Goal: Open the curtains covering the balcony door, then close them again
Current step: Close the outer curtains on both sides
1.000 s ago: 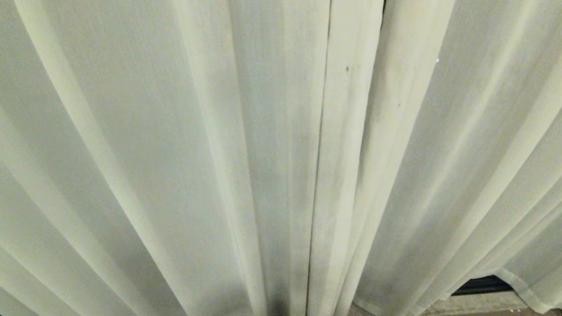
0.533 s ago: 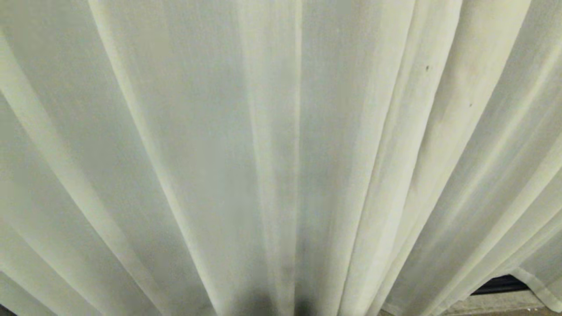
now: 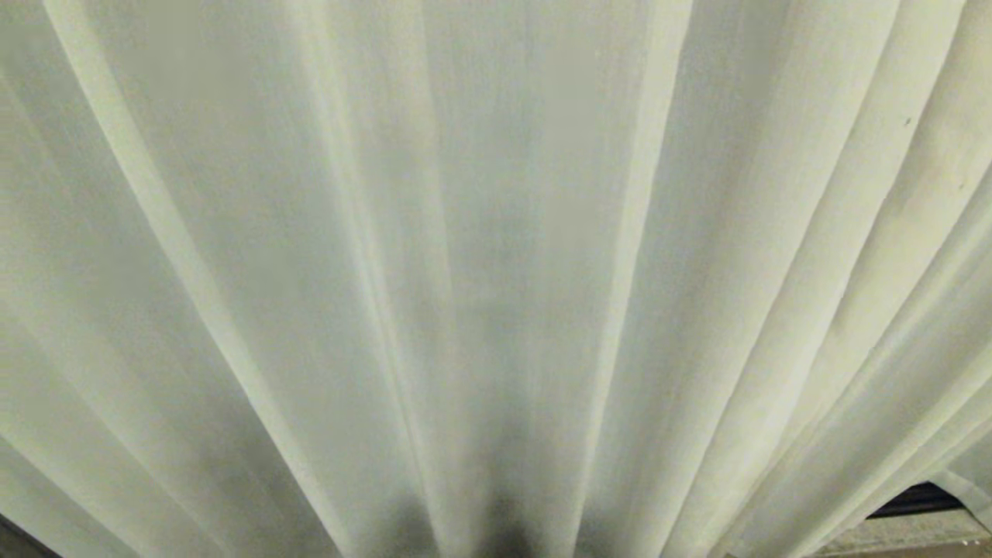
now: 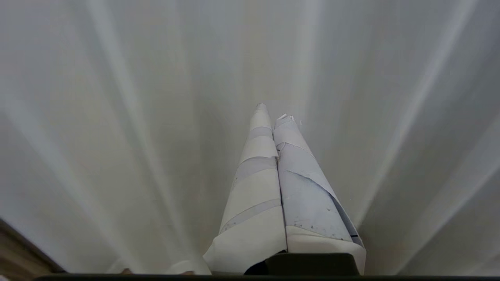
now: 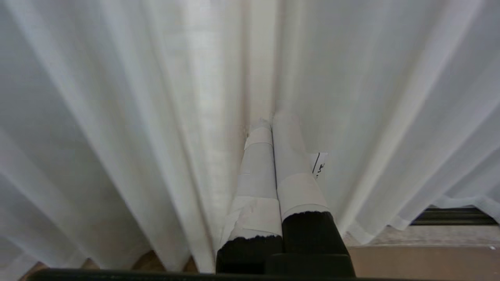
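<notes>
Cream curtains [image 3: 496, 232] in vertical folds fill the head view; neither gripper shows there. They hang shut, and the balcony door is hidden behind them. In the left wrist view my left gripper [image 4: 272, 112] is shut, its tape-wrapped fingers pressed together with nothing between them, pointing at the curtains [image 4: 117, 117]. My right gripper [image 5: 273, 121] is also shut and empty. Its taped fingertips point at the folds of the curtains [image 5: 117, 117]; I cannot tell if they touch the fabric.
At the lower right the hem lifts off a pale stone sill [image 3: 899, 535], with a dark strip [image 3: 918, 500] behind it. The right wrist view shows the same dark strip [image 5: 453, 216] above tan floor [image 5: 429, 261].
The whole head picture has slid to the right: the seam between the two panels went from the middle to the right side, so the camera moved. The folds themselves hang as before.
</notes>
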{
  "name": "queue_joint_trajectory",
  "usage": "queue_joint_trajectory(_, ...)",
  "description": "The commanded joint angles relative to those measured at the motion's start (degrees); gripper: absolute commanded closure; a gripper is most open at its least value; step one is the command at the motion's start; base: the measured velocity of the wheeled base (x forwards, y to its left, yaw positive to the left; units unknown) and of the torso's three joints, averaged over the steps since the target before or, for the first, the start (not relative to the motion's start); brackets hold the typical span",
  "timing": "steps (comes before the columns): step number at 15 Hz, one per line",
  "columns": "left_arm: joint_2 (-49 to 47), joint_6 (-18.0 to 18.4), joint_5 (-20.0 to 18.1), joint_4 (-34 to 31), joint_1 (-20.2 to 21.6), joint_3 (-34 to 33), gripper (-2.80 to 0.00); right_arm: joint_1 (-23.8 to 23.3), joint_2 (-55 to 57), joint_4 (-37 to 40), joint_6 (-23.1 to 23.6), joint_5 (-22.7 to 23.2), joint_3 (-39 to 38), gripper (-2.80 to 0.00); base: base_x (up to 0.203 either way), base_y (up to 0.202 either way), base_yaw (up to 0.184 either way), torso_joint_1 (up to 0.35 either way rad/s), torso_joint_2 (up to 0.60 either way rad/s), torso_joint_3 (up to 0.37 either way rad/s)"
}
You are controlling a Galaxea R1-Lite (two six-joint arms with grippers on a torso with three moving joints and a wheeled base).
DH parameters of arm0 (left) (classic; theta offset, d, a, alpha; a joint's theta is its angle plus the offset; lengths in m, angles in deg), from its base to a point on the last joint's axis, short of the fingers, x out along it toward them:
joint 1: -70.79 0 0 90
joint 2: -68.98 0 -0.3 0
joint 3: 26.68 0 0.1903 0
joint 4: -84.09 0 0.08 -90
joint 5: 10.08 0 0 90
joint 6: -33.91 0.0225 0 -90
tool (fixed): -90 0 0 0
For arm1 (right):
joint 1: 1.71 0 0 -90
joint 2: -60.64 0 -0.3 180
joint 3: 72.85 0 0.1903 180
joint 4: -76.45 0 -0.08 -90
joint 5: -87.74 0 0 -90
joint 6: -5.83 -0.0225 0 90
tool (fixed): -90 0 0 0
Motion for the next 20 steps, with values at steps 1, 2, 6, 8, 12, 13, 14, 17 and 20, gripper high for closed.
queue_joint_trajectory(1,0.07,-0.04,0.03,0.02,0.06,0.0,0.0,0.0,-0.02,-0.04,0.02,0.02,-0.01,0.0,0.0,0.193,0.001,-0.004,0.0,0.005)
queue_joint_trajectory(2,0.07,-0.04,0.03,0.02,-0.02,0.0,0.0,0.0,-0.02,-0.04,0.02,0.02,-0.01,0.0,0.0,0.191,0.001,0.007,0.0,0.002)
queue_joint_trajectory(6,0.07,-0.04,0.03,0.02,0.06,0.0,0.0,0.0,-0.02,-0.04,0.02,0.02,-0.01,0.0,0.0,0.191,0.001,0.002,0.0,0.003)
queue_joint_trajectory(8,0.07,-0.04,0.03,0.02,-0.01,0.0,0.0,0.0,-0.02,-0.04,0.02,0.02,-0.01,0.0,0.0,0.193,0.0,0.002,0.0,0.002)
queue_joint_trajectory(12,0.07,-0.04,0.03,0.02,0.01,0.0,0.0,0.0,-0.02,-0.04,0.02,0.02,-0.01,0.0,0.0,0.189,0.001,0.003,0.0,-0.002)
queue_joint_trajectory(13,0.07,-0.04,0.0,0.02,0.04,0.0,0.0,0.0,-0.02,-0.04,0.02,0.02,-0.01,0.0,0.0,0.19,-0.001,0.007,0.0,0.005)
queue_joint_trajectory(14,0.07,-0.04,-0.05,0.02,0.06,0.0,0.0,0.0,-0.02,-0.04,0.02,0.02,-0.01,0.0,0.0,0.192,0.001,0.002,0.0,0.006)
queue_joint_trajectory(17,0.07,0.05,-0.05,0.02,0.06,0.0,0.0,0.0,-0.02,-0.04,0.02,0.02,-0.01,0.0,0.0,0.122,0.0,0.0,0.0,0.002)
queue_joint_trajectory(20,0.07,0.05,-0.05,0.02,0.06,0.0,0.0,0.0,-0.02,-0.04,0.02,0.02,-0.01,0.0,0.0,0.0,0.0,0.0,0.0,0.0)
